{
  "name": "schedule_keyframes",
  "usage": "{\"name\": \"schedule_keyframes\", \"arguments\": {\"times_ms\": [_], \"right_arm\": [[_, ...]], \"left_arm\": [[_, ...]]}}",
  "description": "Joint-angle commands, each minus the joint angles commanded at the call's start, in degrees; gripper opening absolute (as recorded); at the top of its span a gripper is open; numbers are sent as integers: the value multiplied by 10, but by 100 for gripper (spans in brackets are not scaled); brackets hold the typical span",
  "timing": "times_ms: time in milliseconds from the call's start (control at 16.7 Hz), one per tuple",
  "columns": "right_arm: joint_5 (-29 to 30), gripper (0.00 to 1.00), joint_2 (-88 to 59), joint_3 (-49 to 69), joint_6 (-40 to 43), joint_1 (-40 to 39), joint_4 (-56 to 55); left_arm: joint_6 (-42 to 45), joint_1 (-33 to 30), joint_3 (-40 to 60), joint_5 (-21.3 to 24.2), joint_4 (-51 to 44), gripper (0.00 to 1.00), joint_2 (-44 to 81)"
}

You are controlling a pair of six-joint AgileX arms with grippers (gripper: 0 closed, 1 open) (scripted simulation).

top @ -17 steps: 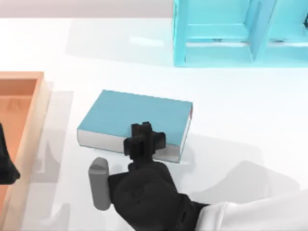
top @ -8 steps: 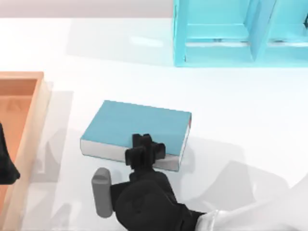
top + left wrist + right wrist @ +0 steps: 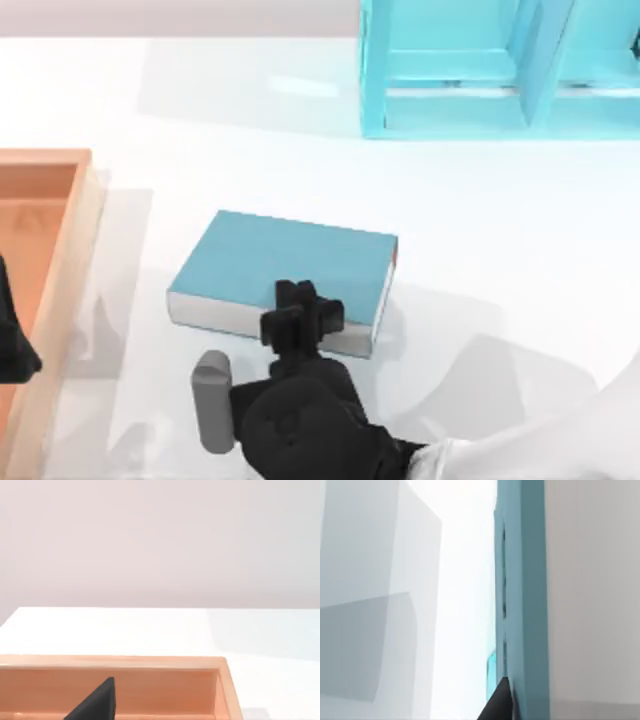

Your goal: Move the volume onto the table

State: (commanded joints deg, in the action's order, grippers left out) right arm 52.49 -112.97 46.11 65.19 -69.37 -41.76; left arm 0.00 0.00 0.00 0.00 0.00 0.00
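Top view: right hand (image 3: 300,318) pinching volume (image 3: 285,272) at near page edge; volume still held above bench (image 3: 500,250); lower it onto bench, then spread fingers, retreat straight back, no dragging

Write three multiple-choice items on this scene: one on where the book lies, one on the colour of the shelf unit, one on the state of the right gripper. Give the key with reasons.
1. Where is the volume?
A. Inside the wooden tray
B. Held above the table, between tray and shelf unit
C. On a shelf

2. What colour is the shelf unit?
A. Cyan
B. Orange-brown
C. Black

3. What is the right gripper doing?
A. Parked over the tray
B. Holding a grey cylinder
C. Closed on the volume's near edge

Key: 1 B, the top view shows it held above the white table, right of the wooden tray. 2 A, its panels are light cyan. 3 C, its fingers straddle the book's page edge. The left gripper sits over the tray.
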Motion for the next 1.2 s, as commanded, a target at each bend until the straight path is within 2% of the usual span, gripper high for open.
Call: {"name": "schedule_keyframes", "arguments": {"times_ms": [600, 1200], "right_arm": [[0, 98, 0, 0, 0, 0, 0], [1, 100, -1, -1, -2, -2, 2]], "left_arm": [[0, 0, 0, 0, 0, 100, 0], [0, 0, 0, 0, 0, 100, 0]]}}
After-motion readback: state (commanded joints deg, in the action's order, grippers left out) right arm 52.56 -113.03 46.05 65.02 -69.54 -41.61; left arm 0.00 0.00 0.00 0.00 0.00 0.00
